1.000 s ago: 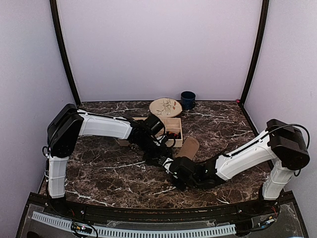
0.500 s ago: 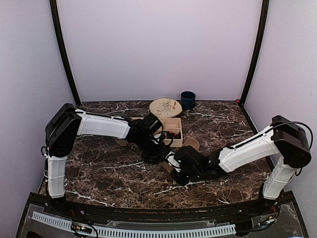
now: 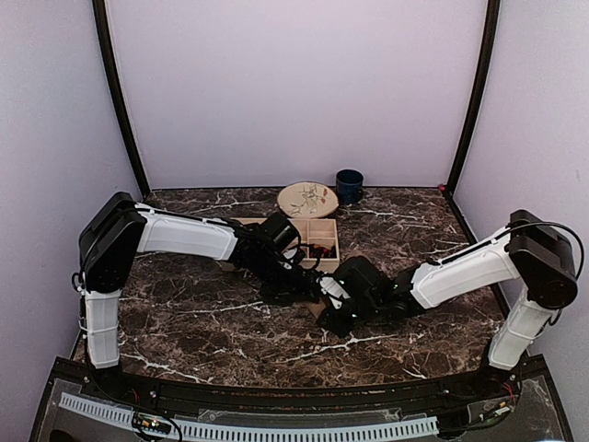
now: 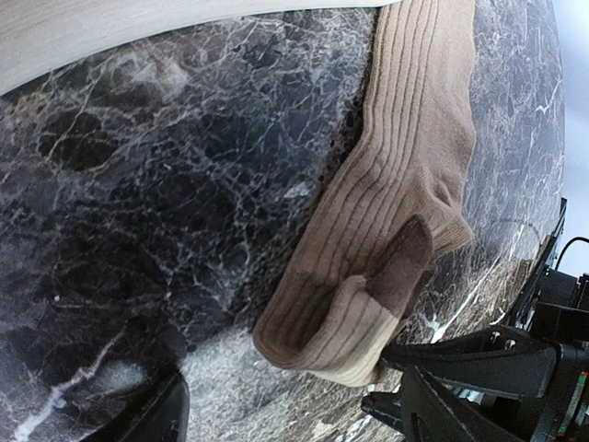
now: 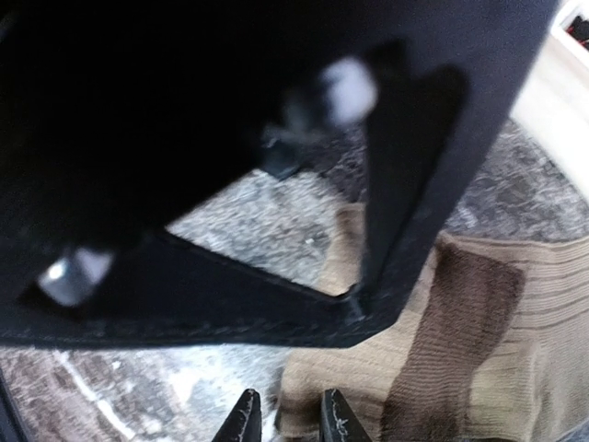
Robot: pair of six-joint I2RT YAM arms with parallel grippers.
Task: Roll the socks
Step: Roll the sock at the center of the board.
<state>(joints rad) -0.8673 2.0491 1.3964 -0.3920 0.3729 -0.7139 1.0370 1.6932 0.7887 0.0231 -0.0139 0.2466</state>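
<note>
A ribbed tan-brown sock (image 4: 405,157) lies on the marble, its near end folded over into a short roll (image 4: 354,336). Only this one of the socks shows plainly. My left gripper (image 4: 294,419) hangs open just over the roll, one finger on either side and neither touching it. My right gripper (image 5: 290,422) is nearly closed, pinching the edge of the fold (image 5: 304,405). From above, the left gripper (image 3: 293,287) and right gripper (image 3: 329,318) meet at mid-table, and only a sliver of the sock (image 3: 317,308) shows.
A wooden compartment box (image 3: 324,228) stands just behind the grippers, with something dark and red (image 3: 320,249) in one cell. Behind it are a round patterned plate (image 3: 307,198) and a dark blue cup (image 3: 349,185). The left gripper's black body (image 5: 184,138) fills most of the right wrist view.
The right gripper has turned in place, and the flat tan length seen earlier is now covered. The left gripper has opened a little wider.
</note>
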